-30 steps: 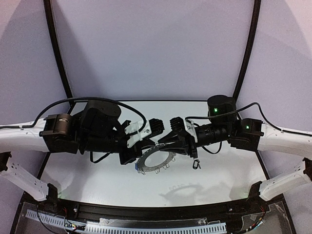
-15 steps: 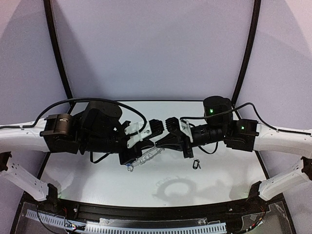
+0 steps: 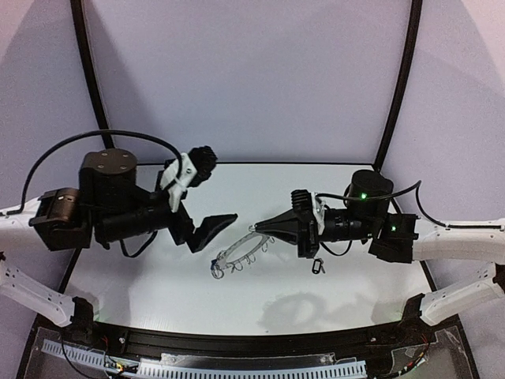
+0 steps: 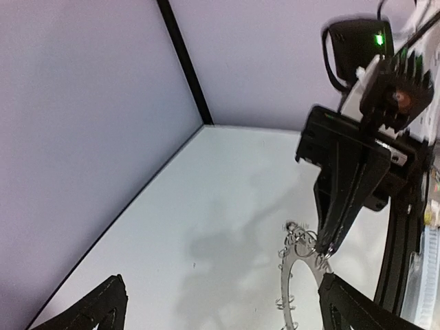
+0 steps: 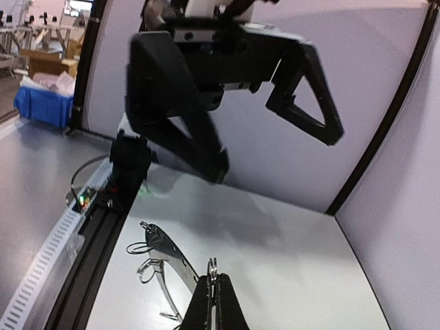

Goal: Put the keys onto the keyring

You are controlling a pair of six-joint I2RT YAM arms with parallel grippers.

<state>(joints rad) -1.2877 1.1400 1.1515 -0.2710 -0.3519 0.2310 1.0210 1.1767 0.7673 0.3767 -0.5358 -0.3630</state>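
The keyring [image 3: 237, 254] is a flat dark-grey ring fringed with thin wire loops. It hangs tilted above the white table, its lower end toward the left. My right gripper [image 3: 257, 230] is shut on its upper rim, and a wire loop pokes out between the fingertips [image 5: 214, 280]. The ring [image 5: 166, 241] slants away from those jaws. My left gripper [image 3: 217, 188] stands wide open to the left of the ring, apart from it, holding nothing. In the left wrist view the ring [image 4: 284, 278] hangs under the right gripper [image 4: 323, 247]. A tiny black-headed key [image 3: 318, 266] lies on the table below the right wrist.
Black frame posts [image 3: 88, 87] rise at both back corners in front of pale walls. A black rail with a white cable strip [image 3: 237, 365] runs along the near edge. The arm bases [image 3: 75, 312] sit at the near corners.
My left gripper has opened, let go of the keyring and drawn back up and to the left. My right gripper has shut on the ring and now holds it alone, tilted.
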